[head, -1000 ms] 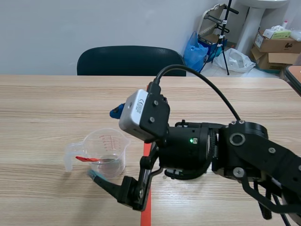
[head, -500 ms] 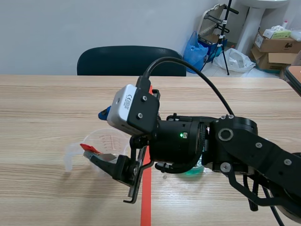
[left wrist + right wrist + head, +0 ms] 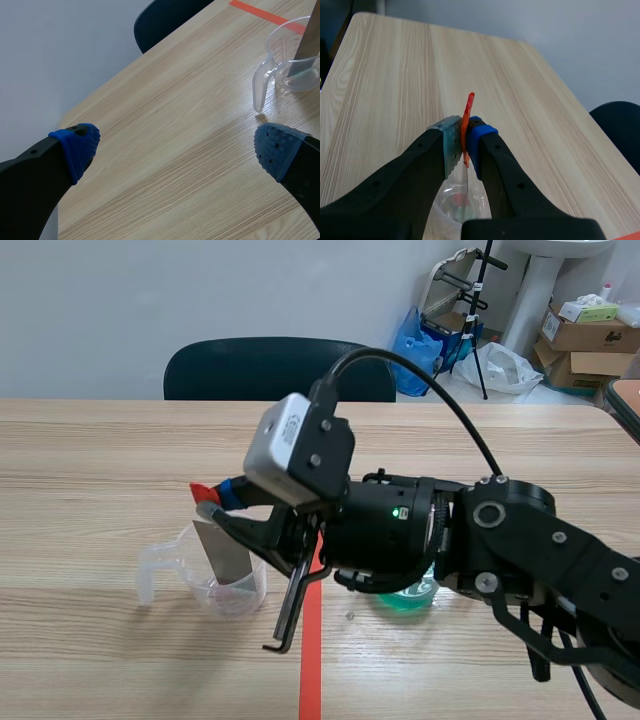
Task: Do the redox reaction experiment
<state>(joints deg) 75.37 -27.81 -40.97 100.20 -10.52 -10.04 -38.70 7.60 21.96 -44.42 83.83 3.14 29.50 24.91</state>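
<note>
A clear measuring cup point(image 3: 228, 590) with a handle stands on the wooden table, a little liquid in its bottom. A grey metal strip point(image 3: 224, 550) with a red end point(image 3: 203, 490) stands nearly upright, its lower end inside the cup. My right gripper point(image 3: 214, 508), reaching in from the right past the middle, is shut on the strip's red end point(image 3: 467, 117); the cup point(image 3: 457, 205) shows below the fingers. My left gripper point(image 3: 175, 147) is open above bare table, with the cup point(image 3: 292, 67) and strip point(image 3: 311, 37) well ahead of its right finger. The left arm is outside the scene view.
A clear vessel of green liquid point(image 3: 408, 597) sits on the table under the right arm. An orange-red tape line point(image 3: 311, 665) runs beside the cup. A dark chair point(image 3: 275, 368) stands behind the table's far edge; boxes and bags lie beyond at the right.
The right gripper closed on the strip's red end and rose, tipping the strip from lying across the cup to nearly upright. The left gripper stayed open.
</note>
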